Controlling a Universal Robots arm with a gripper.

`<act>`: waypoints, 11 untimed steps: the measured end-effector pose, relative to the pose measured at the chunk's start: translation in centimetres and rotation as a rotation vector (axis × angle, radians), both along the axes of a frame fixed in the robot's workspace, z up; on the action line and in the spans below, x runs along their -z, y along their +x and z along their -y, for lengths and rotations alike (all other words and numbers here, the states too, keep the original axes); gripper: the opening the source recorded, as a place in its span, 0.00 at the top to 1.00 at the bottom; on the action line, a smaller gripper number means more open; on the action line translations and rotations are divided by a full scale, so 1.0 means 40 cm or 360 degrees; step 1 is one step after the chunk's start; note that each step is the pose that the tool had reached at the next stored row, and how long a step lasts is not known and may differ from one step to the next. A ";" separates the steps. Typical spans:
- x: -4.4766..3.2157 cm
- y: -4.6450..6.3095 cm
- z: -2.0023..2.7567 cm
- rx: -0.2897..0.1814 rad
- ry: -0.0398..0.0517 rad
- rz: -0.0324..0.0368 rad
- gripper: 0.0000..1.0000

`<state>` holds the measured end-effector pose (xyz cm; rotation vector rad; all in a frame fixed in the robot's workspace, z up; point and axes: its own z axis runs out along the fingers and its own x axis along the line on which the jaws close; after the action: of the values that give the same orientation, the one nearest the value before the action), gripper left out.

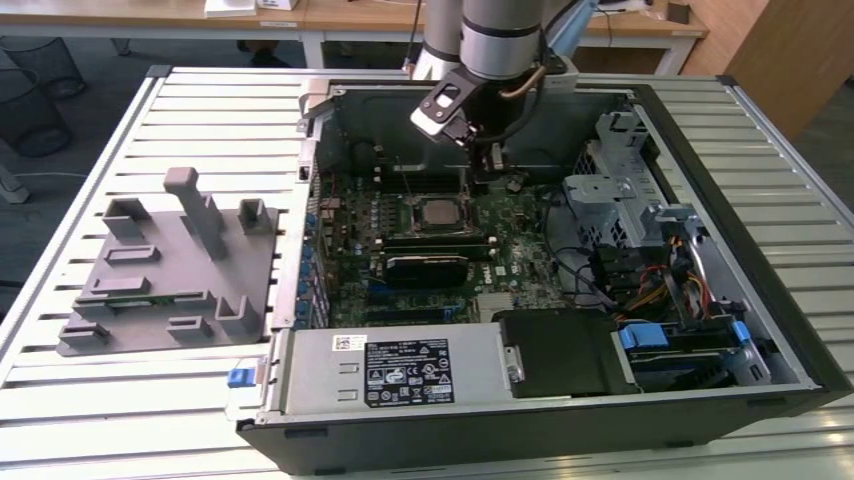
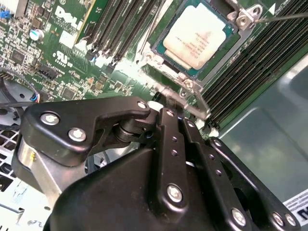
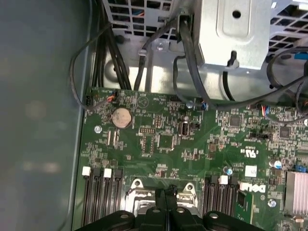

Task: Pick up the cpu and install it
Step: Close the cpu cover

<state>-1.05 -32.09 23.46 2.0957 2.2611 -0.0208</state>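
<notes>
The cpu [image 2: 199, 36], a small square chip with a silvery top plate, lies flat in the socket on the green motherboard [image 1: 514, 215] inside the open computer case. In the exterior view the cpu [image 1: 438, 212] sits at the board's middle. My gripper [image 1: 491, 168] hangs just beside the socket, toward the case's drive cage. Its black fingers [image 3: 166, 199] are pressed together, shut, with nothing seen between them. In the second wrist view the fingertips [image 2: 168, 103] stand close to the socket's metal frame [image 2: 190, 86], beside the cpu and not on it. A thin metal lever [image 2: 281, 17] runs along the socket's other side.
Black memory slots [image 2: 125, 29] flank the socket on both sides. A drive cage [image 1: 614, 190] with loose cables [image 1: 641, 280] fills the case on the exterior view's right. The power supply [image 1: 400, 370] lies at the near side. A grey fixture [image 1: 174, 260] stands on the slatted table at the exterior view's left.
</notes>
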 end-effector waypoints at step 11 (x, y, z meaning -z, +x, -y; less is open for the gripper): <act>0.012 -0.059 0.000 0.0000 0.0000 0.0000 0.89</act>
<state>-3.43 -32.08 22.99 2.0958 2.2611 -0.0204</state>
